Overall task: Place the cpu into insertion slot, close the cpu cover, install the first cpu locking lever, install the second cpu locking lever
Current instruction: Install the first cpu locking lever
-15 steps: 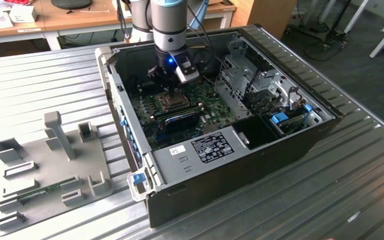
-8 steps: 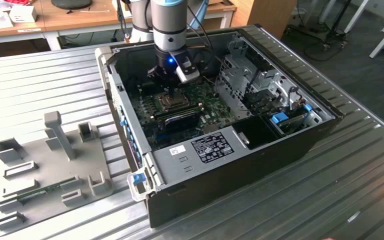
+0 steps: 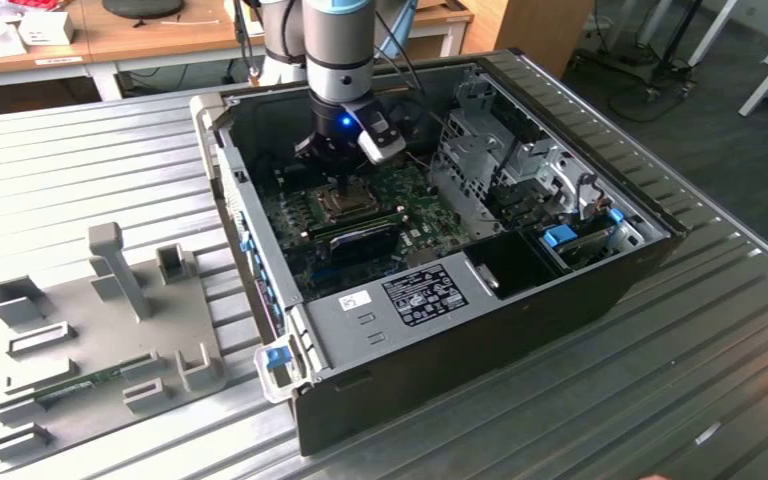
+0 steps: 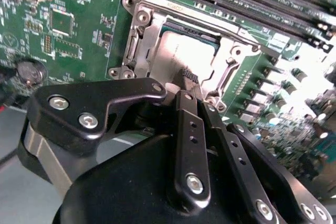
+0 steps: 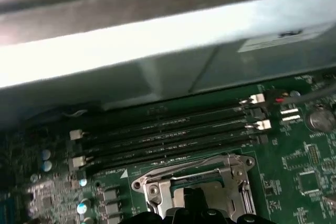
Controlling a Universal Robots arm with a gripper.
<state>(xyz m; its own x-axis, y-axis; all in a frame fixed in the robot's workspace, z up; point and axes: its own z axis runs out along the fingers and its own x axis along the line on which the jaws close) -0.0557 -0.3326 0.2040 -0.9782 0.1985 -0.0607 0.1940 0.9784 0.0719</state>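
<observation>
The black two-fingered end effector point(image 4: 188, 77) is hanging low inside the open black computer case point(image 3: 531, 300), its slim fingers pressed together with nothing between them, the tips resting at the edge of the socket on the green circuit board point(image 4: 63, 24).

Judging progress: the small square cpu with its silvery-beige metal face point(image 4: 184, 51) is already sitting in the insertion slot, a square socket with a silver metal rim point(image 4: 137, 45), so the first step looks done. The cpu cover, a thin silver frame plate with a cut-out centre point(image 4: 231, 61), is appearing to lie down around the chip, though whether it is fully seated I cannot tell. The locking levers are not clearly readable, so those steps are probably outstanding.

Going across the exterior view from its left: a grey moulded parts holder point(image 3: 91, 330) is lying on the ribbed metal tabletop point(image 3: 651, 400), then the case with the arm reaching down into it, then the grey drive cage point(image 3: 491, 150) toward the right. This view is giving the setting but hiding the socket under the wrist.

The second wrist view is showing the chip's face and the closed fingertips close up. The first wrist view is adding the long black memory strips point(image 5: 168, 135) beside the socket and the case wall point(image 5: 157, 45) beyond them.
</observation>
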